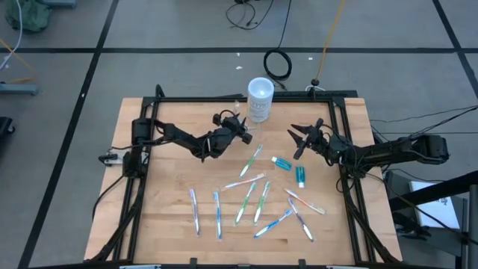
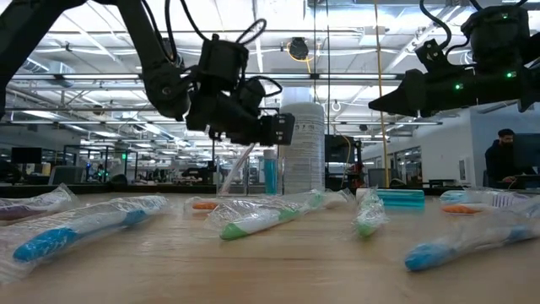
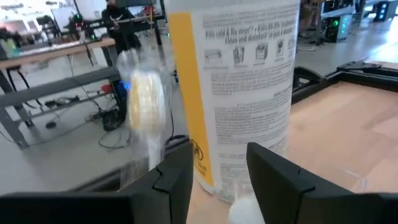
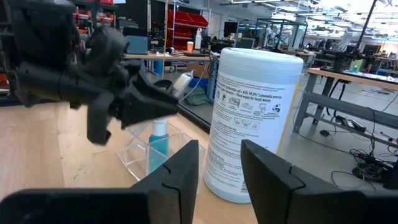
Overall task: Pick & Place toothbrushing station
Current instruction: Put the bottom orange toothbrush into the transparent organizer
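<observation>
The left gripper hangs with fingers spread, holding nothing, just above the clear station, which stands on the table beside the white canister. The right gripper, fingers apart and empty, waits well apart from the station.

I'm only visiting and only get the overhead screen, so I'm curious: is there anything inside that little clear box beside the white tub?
Observer: Yes. The right wrist view shows a blue tube standing upright in the clear holder.
Operator: Is the left claw holding something there?
Observer: No. Its own wrist view shows its fingers apart, with a wrapped toothbrush standing beside them, not between them.
Operator: And the right claw?
Observer: In the low view the right gripper hangs well above the table, open and empty.
</observation>
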`<act>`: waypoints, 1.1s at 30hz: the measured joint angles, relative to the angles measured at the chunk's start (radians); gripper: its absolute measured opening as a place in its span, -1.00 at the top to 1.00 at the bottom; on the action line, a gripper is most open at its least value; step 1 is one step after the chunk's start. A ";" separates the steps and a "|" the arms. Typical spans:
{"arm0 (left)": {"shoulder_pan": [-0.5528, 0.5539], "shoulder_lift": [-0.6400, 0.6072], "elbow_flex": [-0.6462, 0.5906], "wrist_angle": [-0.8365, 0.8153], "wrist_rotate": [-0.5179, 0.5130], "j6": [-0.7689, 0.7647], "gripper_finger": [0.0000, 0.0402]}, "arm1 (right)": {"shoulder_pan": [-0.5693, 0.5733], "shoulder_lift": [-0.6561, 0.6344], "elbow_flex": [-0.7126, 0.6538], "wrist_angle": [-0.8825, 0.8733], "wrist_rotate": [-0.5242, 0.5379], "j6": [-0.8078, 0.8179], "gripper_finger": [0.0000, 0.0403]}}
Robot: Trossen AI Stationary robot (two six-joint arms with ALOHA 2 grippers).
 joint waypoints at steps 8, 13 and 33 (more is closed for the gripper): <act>-0.088 -0.207 0.000 -0.148 -0.001 0.151 0.22 | -0.001 0.000 0.000 -0.008 0.000 -0.007 0.45; -0.148 -0.405 0.000 -0.570 0.018 0.117 0.22 | -0.001 0.000 0.000 -0.016 0.000 -0.002 0.45; -0.164 -0.653 0.000 -1.308 0.203 -0.267 0.22 | 0.034 0.000 0.000 -0.134 -0.003 -0.009 0.45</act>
